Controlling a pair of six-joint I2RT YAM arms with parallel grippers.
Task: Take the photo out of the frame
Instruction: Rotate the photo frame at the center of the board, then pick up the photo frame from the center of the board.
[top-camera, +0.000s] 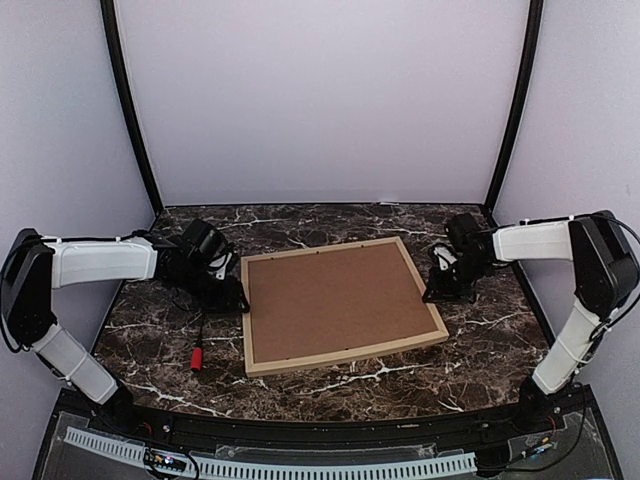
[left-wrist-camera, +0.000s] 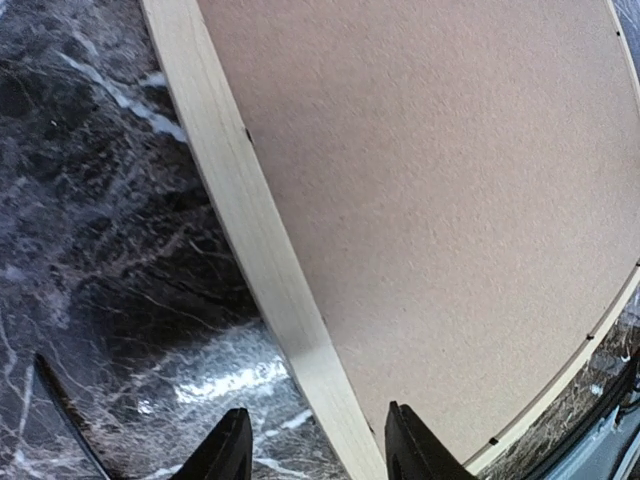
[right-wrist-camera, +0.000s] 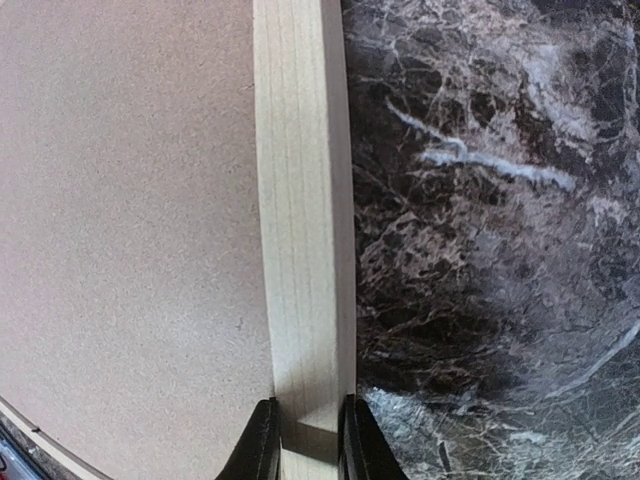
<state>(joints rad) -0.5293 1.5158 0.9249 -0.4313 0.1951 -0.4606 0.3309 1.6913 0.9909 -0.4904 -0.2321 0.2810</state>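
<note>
Frame (top-camera: 345, 353) one, board (top-camera: 335, 300) one, seemingly face-down.

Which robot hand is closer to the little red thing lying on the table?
Left. The left gripper is at the left edge of the frame, a little beyond the red thing. The right gripper pinches the opposite edge, far across.

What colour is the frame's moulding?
Light natural wood; the frame shows best in the right wrist view.
</note>
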